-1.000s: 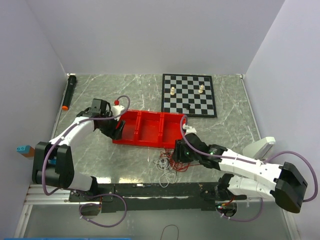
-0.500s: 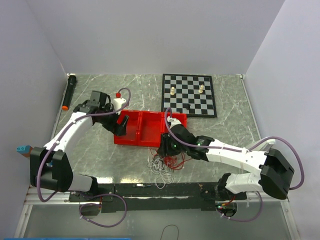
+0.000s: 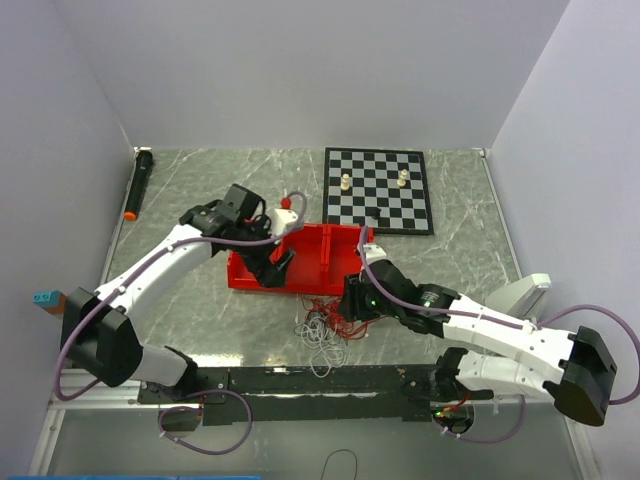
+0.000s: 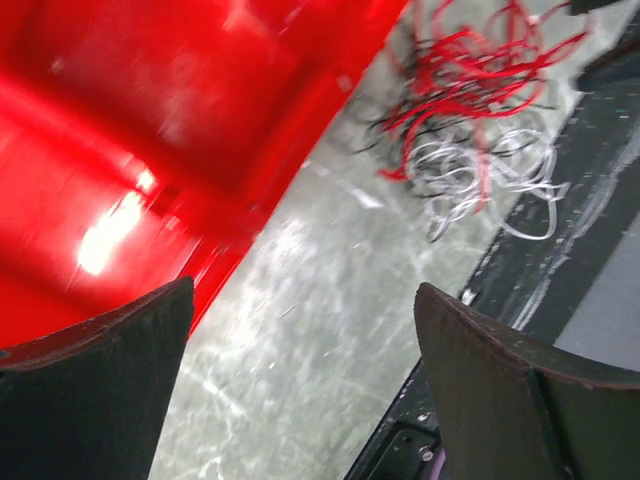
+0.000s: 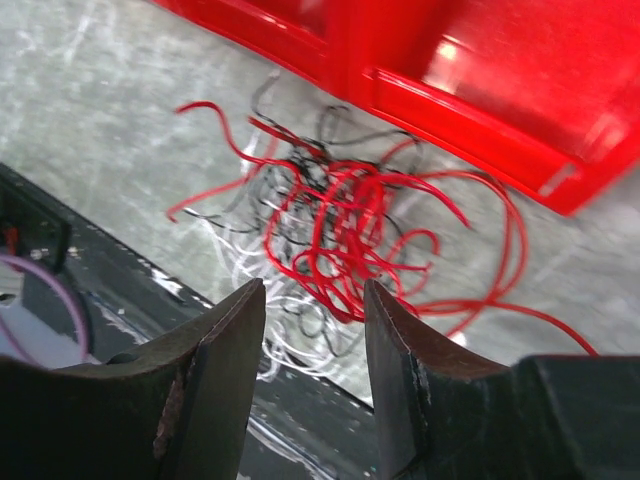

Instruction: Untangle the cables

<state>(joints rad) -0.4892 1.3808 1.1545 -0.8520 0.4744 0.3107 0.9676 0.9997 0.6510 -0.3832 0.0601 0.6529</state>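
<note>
Lying tangled on the desk [image 3: 220,310], the cables [image 3: 335,322] sat just in front of the red bin [image 3: 300,255]. Left claw [image 4: 300,300] hung released, spread wide, over the bin's near edge. Right claw [image 5: 315,290] hovered above the tangle, jaws parted, gripping nothing.

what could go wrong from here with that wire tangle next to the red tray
1. The red, white and black cables are interlaced in one pile; the right arm's jaws, open over it, would likely pinch several strands and tighten the knot.
2. The pile lies close to the red tray, so a pulled loop could catch its wall.
3. White loops reach the black rail at the near edge and might slip over it.
</note>
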